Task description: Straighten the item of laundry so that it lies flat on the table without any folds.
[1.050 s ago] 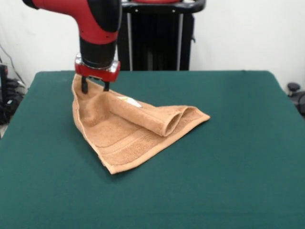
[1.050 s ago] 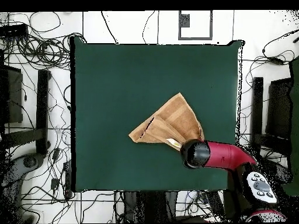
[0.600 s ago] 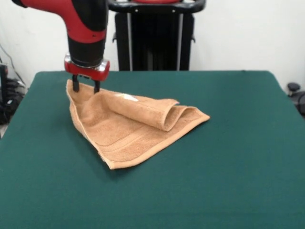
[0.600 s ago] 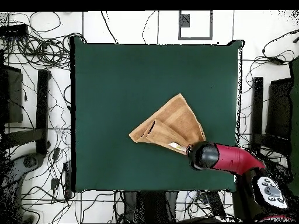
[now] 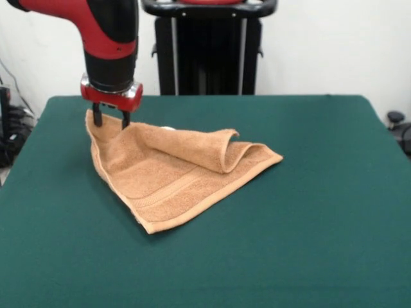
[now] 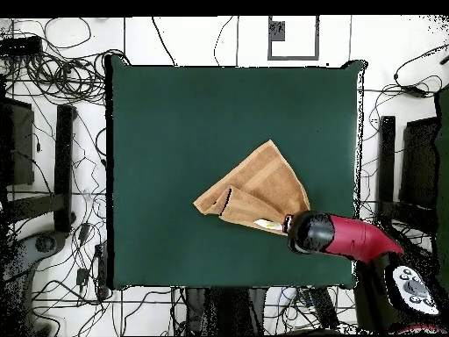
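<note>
Terry towel corner, pinched by claw

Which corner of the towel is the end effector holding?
The end effector pinches the towel's raised far-left corner in the front view; its other corners lie on the table.

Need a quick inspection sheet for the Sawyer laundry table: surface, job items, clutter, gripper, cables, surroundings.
Surface: dark green table, bare apart from the towel.
Job items: orange-tan towel lies folded in a rough triangle; a loose fold curls along its far side, so it is not flat.
Clutter: nothing seen on the table.
Gripper: gripper is shut on the towel's corner at the picture's left in the front view, holding that corner up off the table.
Cables: tangled cables lie on the floor around the table; none on the table.
Surroundings: black frame behind the table, against a white wall.
</note>
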